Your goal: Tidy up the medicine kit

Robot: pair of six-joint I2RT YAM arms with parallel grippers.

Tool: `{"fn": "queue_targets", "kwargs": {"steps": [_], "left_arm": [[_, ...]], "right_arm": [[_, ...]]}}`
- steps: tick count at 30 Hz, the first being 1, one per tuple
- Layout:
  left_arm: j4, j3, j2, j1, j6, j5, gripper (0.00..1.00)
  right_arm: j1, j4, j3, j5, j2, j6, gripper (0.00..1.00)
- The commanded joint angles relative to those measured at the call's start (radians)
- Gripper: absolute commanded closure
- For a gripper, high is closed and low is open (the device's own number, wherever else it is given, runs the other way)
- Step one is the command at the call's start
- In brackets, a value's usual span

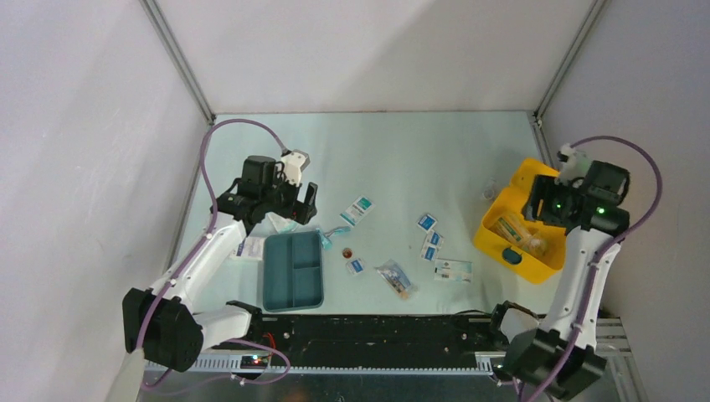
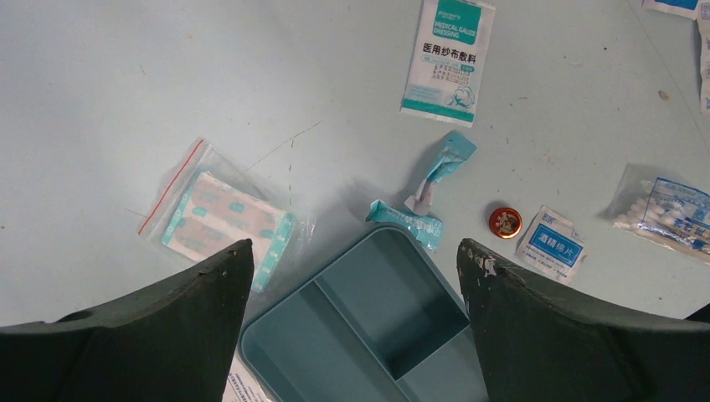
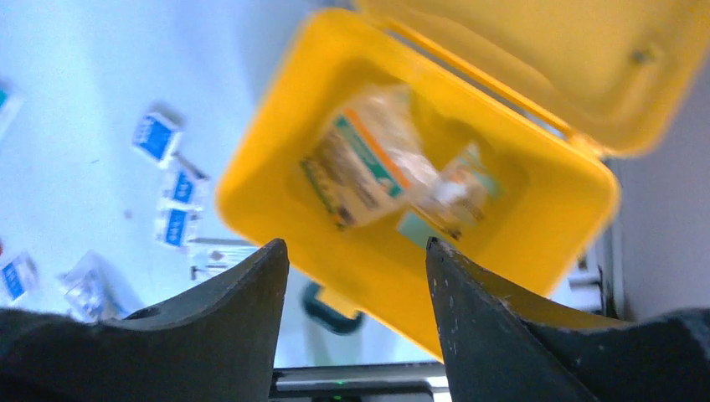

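Kit (image 1: 496, 243) sits at the table's (image 1: 402, 159) right edge, close beside the nearest of the loose items mid-table. It's skewed: the long axis runs from left to near-right, and the latch (image 1: 512, 256) on the long side faces the near edge, slightly left. The lid (image 3: 544, 50) is open, hinged on the far-right side and standing up behind the body. From the top most of the lid is hidden under the right gripper (image 3: 357, 251), which hangs over the open kit, released, nothing between the fingers. The right wrist view is blurred: a couple of packets (image 3: 360, 163) lie inside, labels unreadable, count unclear. The fingers cut off the kit's near wall there. The left gripper (image 2: 356, 247) is spread wide, holding nothing, above the far end of the tray (image 1: 270, 276). The tray's near end is hidden behind those fingers in the wrist view. Just beyond the tray are a plaster bag (image 2: 222, 218), a gauze pouch (image 2: 448, 59) and a small red tin (image 2: 505, 222). A swab bag (image 2: 670, 213) is cut off at the frame edge.
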Motion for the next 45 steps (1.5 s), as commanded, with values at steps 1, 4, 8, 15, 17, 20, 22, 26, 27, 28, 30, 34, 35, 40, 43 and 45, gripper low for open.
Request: {"fn": "queue_targets", "kwargs": {"steps": [1,4,8,15,17,20,22,26,27,28,30,34,35,40,43,45], "left_arm": [[0.017,0.020,0.018,0.006,0.024,0.021,0.04],[0.017,0.015,0.031,0.005,0.035,0.008,0.04],[0.016,0.010,0.041,0.007,0.048,-0.148,0.07],[-0.071,0.040,0.069,0.168,0.058,-0.310,0.12],[-0.087,0.015,0.056,0.224,0.128,-0.306,0.12],[-0.099,-0.016,0.049,0.271,0.175,-0.321,0.12],[-0.118,-0.017,0.058,0.305,0.170,-0.285,0.12],[-0.123,0.009,0.099,0.315,0.114,-0.146,0.11],[-0.122,0.020,0.113,0.314,0.097,-0.109,0.11],[-0.123,0.046,0.149,0.314,0.056,-0.085,0.10],[-0.123,0.086,0.207,0.313,-0.005,-0.077,0.10],[-0.124,0.153,0.343,0.321,-0.160,-0.160,0.09],[-0.126,0.159,0.390,0.332,-0.216,-0.162,0.09],[-0.154,0.163,0.516,0.417,-0.352,-0.111,0.15],[-0.155,0.138,0.565,0.451,-0.388,-0.089,0.21],[-0.153,0.131,0.588,0.463,-0.390,-0.085,0.24]], "right_arm": [[0.240,0.070,0.019,-0.051,-0.054,0.046,0.34],[0.443,0.138,0.009,-0.035,-0.039,0.039,0.33],[0.630,0.204,0.007,-0.059,0.064,0.051,0.35],[0.924,0.261,0.009,0.052,0.197,-0.033,0.36],[0.971,0.259,0.007,0.093,0.224,-0.051,0.37],[1.004,0.270,0.007,0.114,0.258,-0.060,0.38],[1.012,0.280,0.007,0.132,0.274,-0.062,0.39],[1.014,0.306,0.008,0.196,0.323,-0.058,0.39],[1.011,0.314,0.009,0.211,0.334,-0.046,0.39],[1.009,0.315,0.009,0.216,0.352,-0.034,0.39],[1.006,0.306,0.009,0.219,0.379,-0.013,0.38],[0.989,0.275,0.009,0.170,0.403,0.012,0.37],[0.988,0.274,0.009,0.166,0.404,0.013,0.37],[0.989,0.277,0.009,0.163,0.400,0.015,0.37],[0.988,0.271,0.009,0.163,0.402,0.016,0.37],[0.988,0.273,0.009,0.166,0.401,0.016,0.37]]}}
